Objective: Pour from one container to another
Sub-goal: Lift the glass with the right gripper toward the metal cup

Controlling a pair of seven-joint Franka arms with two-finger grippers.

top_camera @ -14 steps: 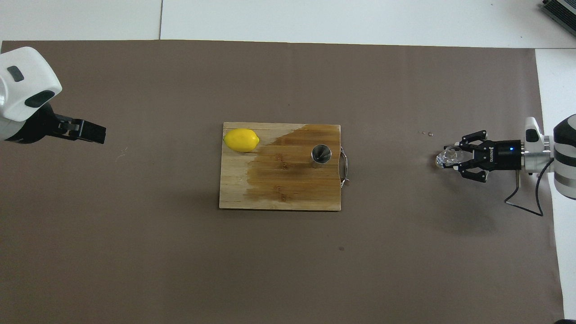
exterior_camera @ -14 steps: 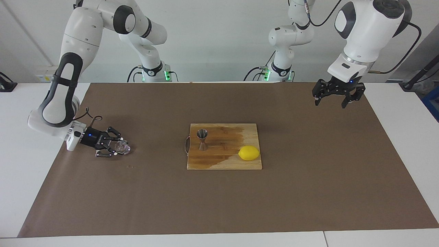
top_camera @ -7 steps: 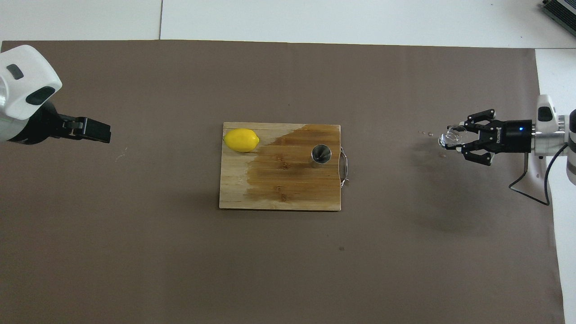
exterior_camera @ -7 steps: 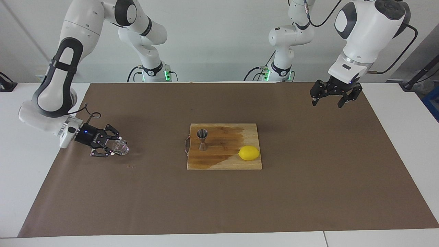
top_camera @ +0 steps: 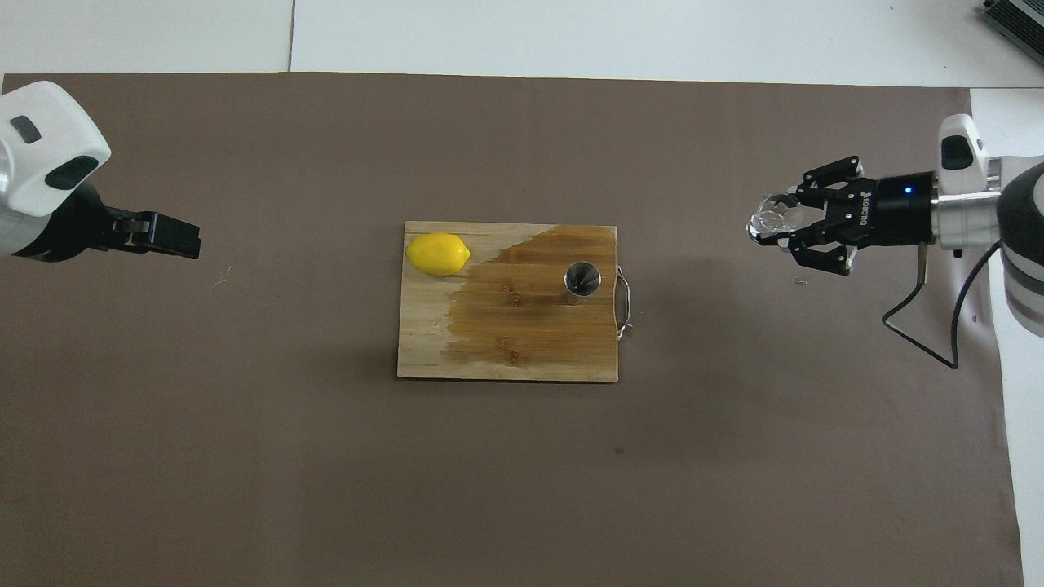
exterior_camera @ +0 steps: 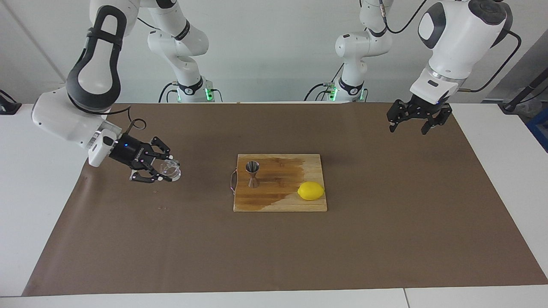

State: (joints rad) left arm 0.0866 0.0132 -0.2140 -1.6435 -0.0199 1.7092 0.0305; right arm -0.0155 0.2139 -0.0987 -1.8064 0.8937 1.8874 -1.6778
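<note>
Facing view. We list a brown mat (exterior_camera: 385, 239) covering the table, with a wooden cutting board (exterior_camera: 280, 201) at its middle. On the board we count two items: the steel jigger (exterior_camera: 252, 173), upright, at the end toward the right arm, and a lemon (exterior_camera: 311, 191) at the corner toward the left arm, farther from the robots than the jigger. The two stand well apart. Much of the board's surface is darker, as if wet.

We note the right gripper (exterior_camera: 165, 170) raised over the mat toward the right arm's end of the table, well apart from the board, its fingers closed around the glass cup (exterior_camera: 168, 170). The cup is off the mat, carried roughly level.

We note the left gripper (exterior_camera: 413, 124) hanging over the mat toward the left arm's end, waiting, its fingers spread wide with nothing between them.

Overhead view. We see the same board (top_camera: 424, 342), with the jigger (top_camera: 582, 279) showing its open mouth and the lemon (top_camera: 438, 253) at its corner. The right gripper (top_camera: 785, 222) holds the cup (top_camera: 771, 218) over bare mat (top_camera: 245, 448), beside the board's metal handle (top_camera: 625, 302) end but well clear of it. The left gripper (top_camera: 167, 236) is seen side on; here we cannot tell its spread.
</note>
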